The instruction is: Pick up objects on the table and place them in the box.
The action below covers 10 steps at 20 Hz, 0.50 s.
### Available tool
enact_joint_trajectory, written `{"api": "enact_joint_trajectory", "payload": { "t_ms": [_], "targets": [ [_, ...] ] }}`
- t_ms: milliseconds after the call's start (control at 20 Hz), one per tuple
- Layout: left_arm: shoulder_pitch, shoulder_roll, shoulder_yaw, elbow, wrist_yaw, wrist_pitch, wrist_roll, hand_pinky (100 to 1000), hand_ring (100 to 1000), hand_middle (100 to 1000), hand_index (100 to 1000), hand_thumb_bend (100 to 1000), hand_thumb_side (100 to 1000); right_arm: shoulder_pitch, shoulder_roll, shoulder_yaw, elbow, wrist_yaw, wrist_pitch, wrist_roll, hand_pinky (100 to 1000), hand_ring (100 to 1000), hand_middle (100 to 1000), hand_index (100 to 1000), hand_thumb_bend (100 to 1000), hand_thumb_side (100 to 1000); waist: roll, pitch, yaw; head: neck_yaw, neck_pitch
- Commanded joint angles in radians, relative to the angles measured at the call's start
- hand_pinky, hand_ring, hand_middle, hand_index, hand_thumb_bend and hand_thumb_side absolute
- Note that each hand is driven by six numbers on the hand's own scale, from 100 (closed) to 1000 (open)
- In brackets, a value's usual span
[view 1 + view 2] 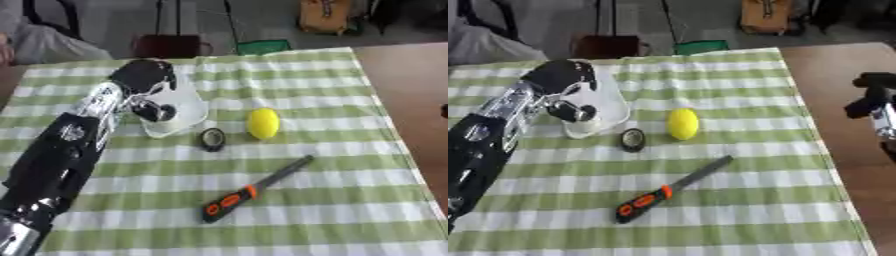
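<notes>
My left hand is black and reaches from the lower left over the white box at the back left of the cloth. A dark rounded part hangs inside the box below the hand; I cannot make out whether it belongs to the hand or is a held thing. A yellow ball lies right of the box. A small black roll rests between them, just in front. A tool with an orange and black handle lies diagonally nearer me. My right hand idles at the right edge, fingers relaxed and upward, holding nothing.
A green and white checked cloth covers the table; bare brown tabletop shows to its right. A person's sleeve is at the far left edge. Chairs and bags stand beyond the table.
</notes>
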Motion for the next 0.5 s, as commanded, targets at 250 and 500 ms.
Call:
{"api": "enact_joint_trajectory", "payload": {
  "t_ms": [250, 500],
  "targets": [
    [-0.033, 0.096, 0.060, -0.155, 0.142, 0.091, 0.057, 715, 729, 731, 760, 326, 262, -0.004, -0.016, -0.010, -0.023, -0.005, -0.001, -0.001, 582, 577, 708, 774, 192, 621, -0.008, -0.022, 0.006, -0.003, -0.008],
    [0.010, 0.141, 0.112, -0.365, 0.337, 0.130, 0.103, 628, 696, 685, 753, 357, 436, 0.002, -0.016, -0.015, -0.023, -0.003, -0.004, -0.005, 583, 577, 709, 774, 196, 619, -0.015, -0.024, 0.014, -0.011, -0.008]
  ]
}}
